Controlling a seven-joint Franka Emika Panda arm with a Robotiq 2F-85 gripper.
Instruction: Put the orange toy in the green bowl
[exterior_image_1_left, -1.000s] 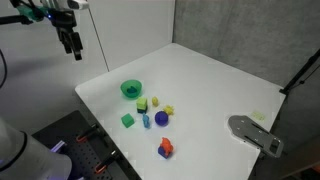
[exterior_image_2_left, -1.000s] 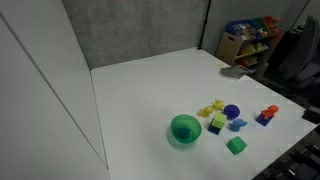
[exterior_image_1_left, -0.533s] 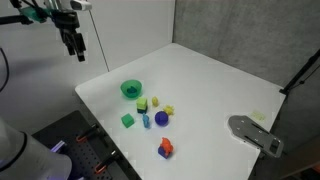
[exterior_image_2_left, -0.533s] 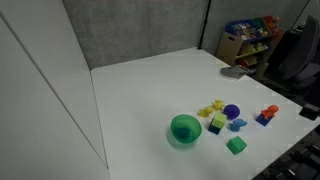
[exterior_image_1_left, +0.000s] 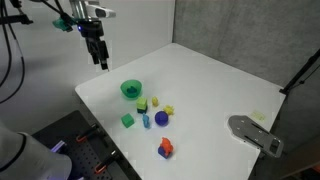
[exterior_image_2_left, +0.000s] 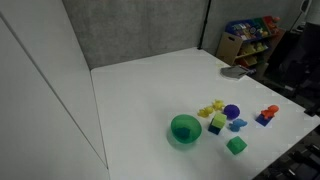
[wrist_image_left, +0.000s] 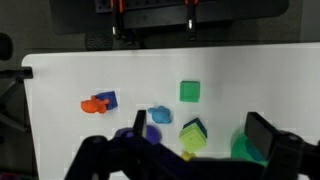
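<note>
Plainly apart in wrist view: empty claw (wrist_image_left: 176, 140), orange toy (wrist_image_left: 92, 104) well clear.

Green bowl (wrist_image_left: 241, 150) partly hidden behind blurred fingers (wrist_image_left: 262, 135), wrist view.

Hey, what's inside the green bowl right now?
Nothing shows inside the green bowl in both exterior views, only its own green inside. The orange toy lies on the table, apart from it. In the wrist view the fingers cover part of the bowl.
</note>
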